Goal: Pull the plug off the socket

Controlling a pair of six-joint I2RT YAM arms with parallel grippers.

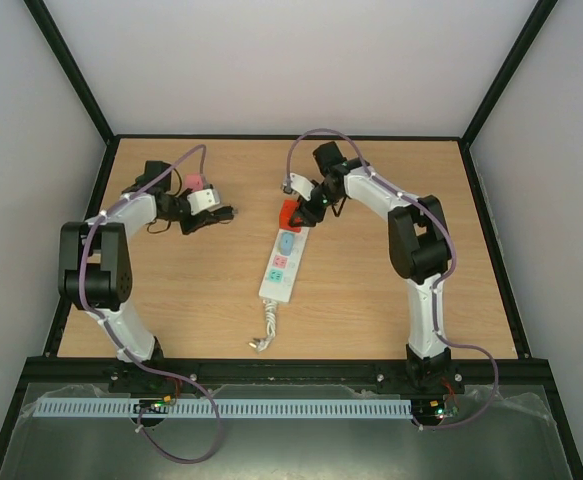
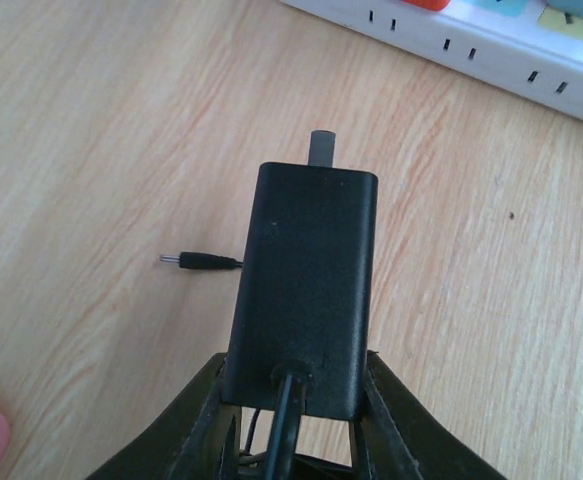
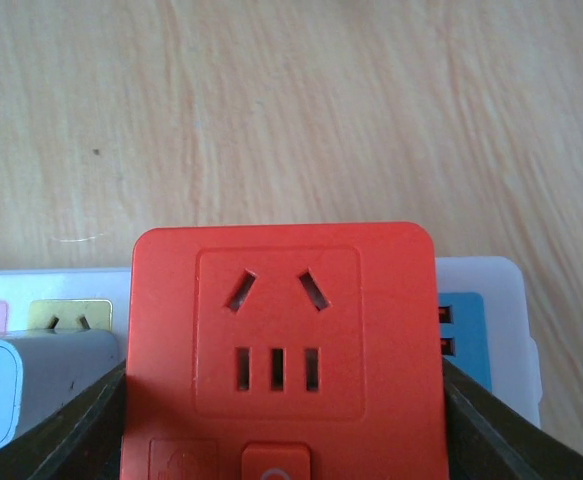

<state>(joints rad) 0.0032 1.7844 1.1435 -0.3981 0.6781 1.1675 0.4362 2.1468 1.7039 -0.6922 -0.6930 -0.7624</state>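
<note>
Left gripper (image 1: 204, 216) and right gripper (image 1: 297, 212), both extended forward, seem clamped.

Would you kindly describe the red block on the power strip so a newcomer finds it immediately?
Start at the long white power strip lying mid-table and follow it to its far end, away from the coiled cord. There the right end effector grips a red socket adapter. It is the only red piece, standing above the pastel outlet faces.
</note>
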